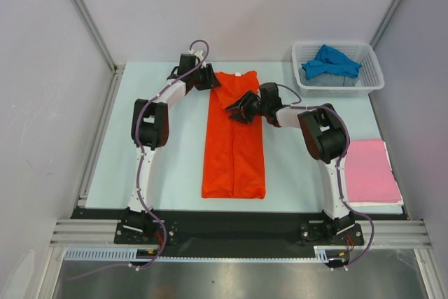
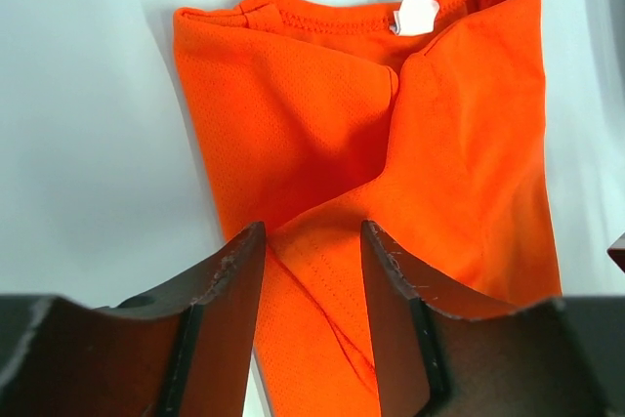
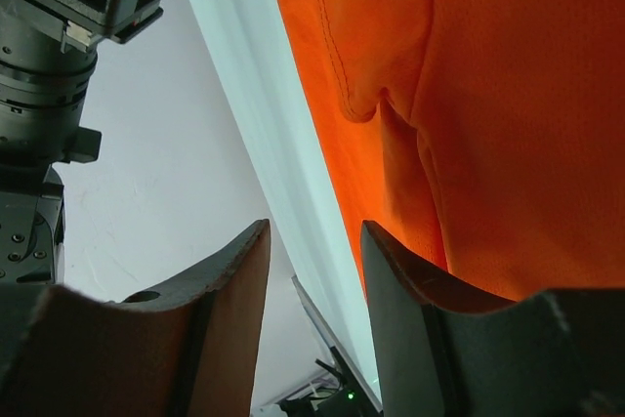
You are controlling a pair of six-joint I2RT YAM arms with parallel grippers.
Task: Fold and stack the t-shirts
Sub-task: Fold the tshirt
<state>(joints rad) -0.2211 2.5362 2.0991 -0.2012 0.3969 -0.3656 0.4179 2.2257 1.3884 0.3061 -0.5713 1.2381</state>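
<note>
The orange-red t-shirt [image 1: 234,159] lies in the middle of the table as a long narrow strip, sides folded in and collar at the far end. My left gripper [image 1: 213,80] hovers at the collar's left corner. It is open and empty, with orange cloth [image 2: 459,144] showing between and beyond its fingers [image 2: 244,261]. My right gripper [image 1: 235,111] is over the upper right part of the shirt [image 3: 508,95], open and empty. The pink t-shirt [image 1: 369,169] lies folded flat at the right edge. The blue t-shirt [image 1: 330,61] is crumpled in the basket.
The white mesh basket [image 1: 371,85] stands at the back right corner. A white label [image 2: 417,17] shows inside the collar. Grey walls and metal rails [image 1: 98,131] close in the table on the left, right and back. The left arm's wrist [image 3: 49,56] shows in the right wrist view.
</note>
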